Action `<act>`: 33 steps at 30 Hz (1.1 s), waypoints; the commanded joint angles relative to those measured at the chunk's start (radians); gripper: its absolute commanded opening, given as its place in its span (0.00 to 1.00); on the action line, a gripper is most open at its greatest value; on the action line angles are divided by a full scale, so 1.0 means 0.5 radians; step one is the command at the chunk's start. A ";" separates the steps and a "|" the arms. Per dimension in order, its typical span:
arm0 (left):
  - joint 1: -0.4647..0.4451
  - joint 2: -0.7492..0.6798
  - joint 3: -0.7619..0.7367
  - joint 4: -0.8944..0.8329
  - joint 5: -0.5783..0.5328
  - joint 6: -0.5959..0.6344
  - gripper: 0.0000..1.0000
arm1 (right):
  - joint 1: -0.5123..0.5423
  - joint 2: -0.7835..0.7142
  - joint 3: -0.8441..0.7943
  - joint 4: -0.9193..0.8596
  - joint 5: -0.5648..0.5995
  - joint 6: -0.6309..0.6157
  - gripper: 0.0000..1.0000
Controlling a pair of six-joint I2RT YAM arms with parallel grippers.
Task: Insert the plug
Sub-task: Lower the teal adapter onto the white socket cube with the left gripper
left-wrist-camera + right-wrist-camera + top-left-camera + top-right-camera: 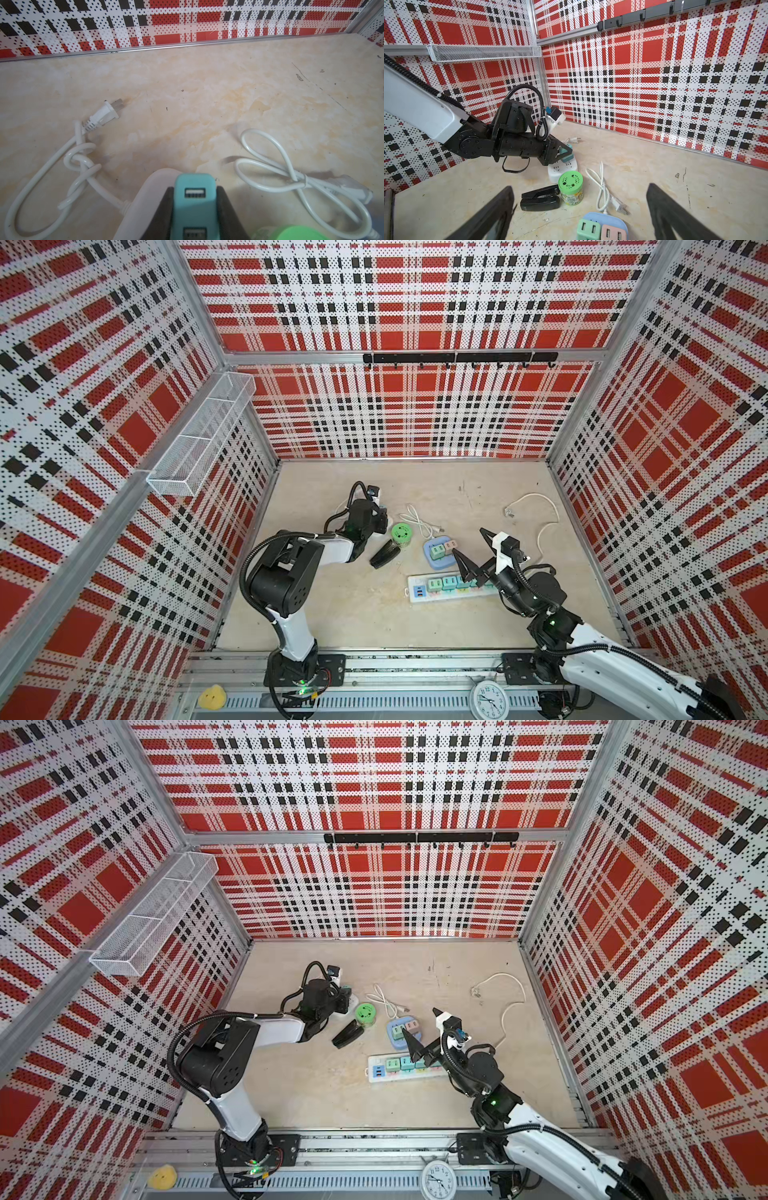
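Note:
My left gripper (pixel 194 188) is shut on a teal USB charger plug (pixel 194 207), one black finger on each side. In the right wrist view the plug (pixel 568 155) stands upright against the top of a small white power strip (pixel 554 174), at its far end; its prongs are hidden. The strip (pixel 141 197) shows under the plug, and its knotted cord ends in a two-prong plug (pixel 104 115) lying on the floor. My right gripper (pixel 468 541) hangs open and empty above a blue socket block (pixel 430 560), apart from the left arm.
A green-lidded can (pixel 401 534) and a black stapler (pixel 384 554) lie just beside the white strip. A long white power strip (pixel 415 589) holds several chargers. A coiled white cable (pixel 419 522) lies by the blue block and another cable (pixel 540 514) at the right.

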 commanded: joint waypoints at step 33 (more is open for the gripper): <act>-0.021 0.005 -0.074 0.031 0.100 0.072 0.00 | -0.010 -0.345 -0.049 -0.168 -0.068 0.056 1.00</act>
